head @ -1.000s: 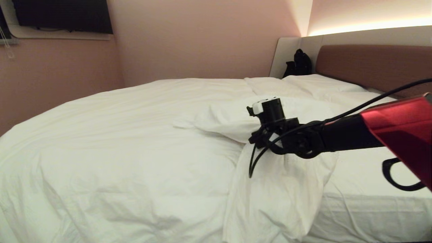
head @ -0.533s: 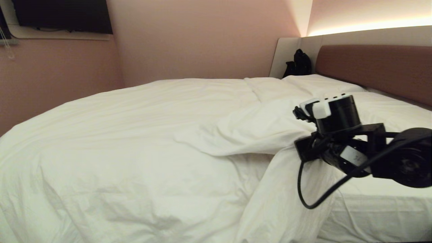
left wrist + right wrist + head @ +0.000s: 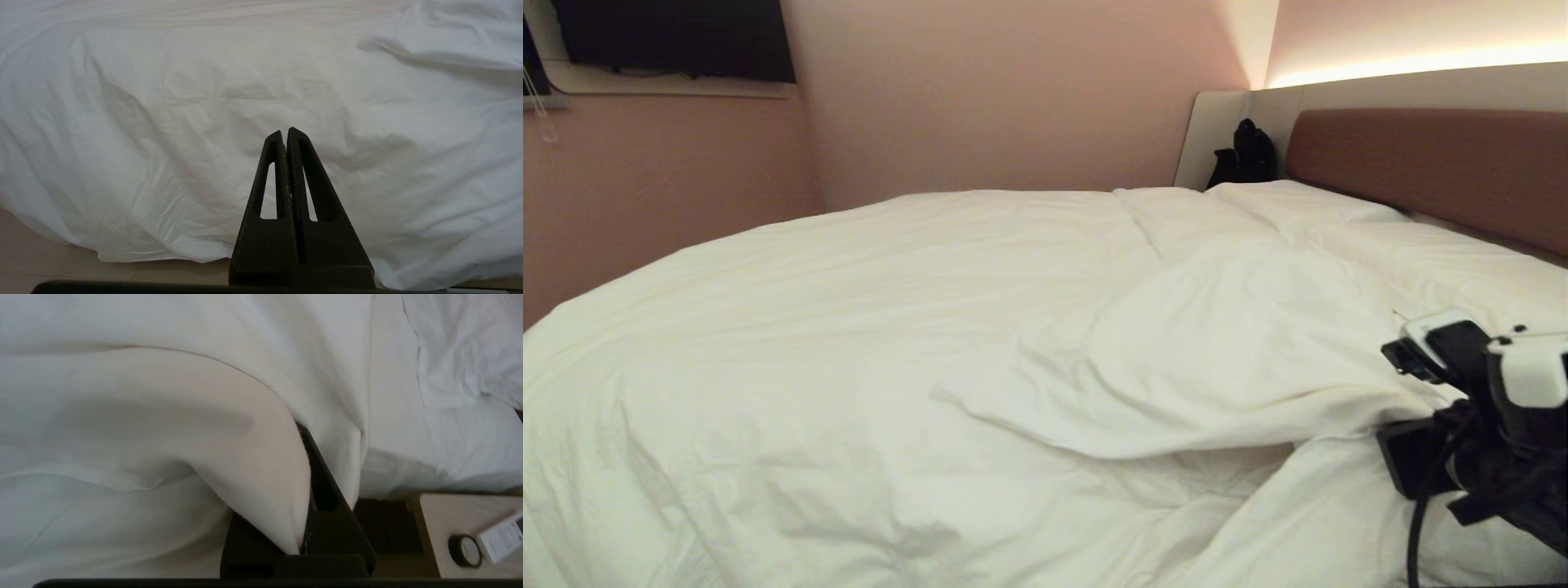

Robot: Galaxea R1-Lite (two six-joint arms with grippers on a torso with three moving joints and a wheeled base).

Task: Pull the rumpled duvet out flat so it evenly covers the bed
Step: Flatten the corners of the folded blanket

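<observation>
The white duvet (image 3: pixel 890 327) lies puffy and creased over most of the bed (image 3: pixel 1421 163), with one folded flap (image 3: pixel 1217 359) drawn toward the near right side. At the lower right, my right arm's wrist (image 3: pixel 1478 408) sits at that flap's end. In the right wrist view my right gripper (image 3: pixel 303 430) is shut on a fold of the duvet (image 3: pixel 253 457), and the cloth drapes over one finger. My left gripper (image 3: pixel 284 132) is shut and empty, pointing at the duvet (image 3: pixel 163 122) that hangs over the bed's side.
White pillows (image 3: pixel 1298 204) lie by the brown headboard, with a black bag (image 3: pixel 1245 155) in the corner behind them. A dark screen (image 3: pixel 678 37) hangs on the pink wall. A bedside table (image 3: pixel 449 522) holds a tape roll (image 3: pixel 463 550) and a white box (image 3: pixel 502 542).
My right arm has drawn back to the near right, dragging the gripped duvet flap along. The flap now lies wider and flatter. The left arm has kept still.
</observation>
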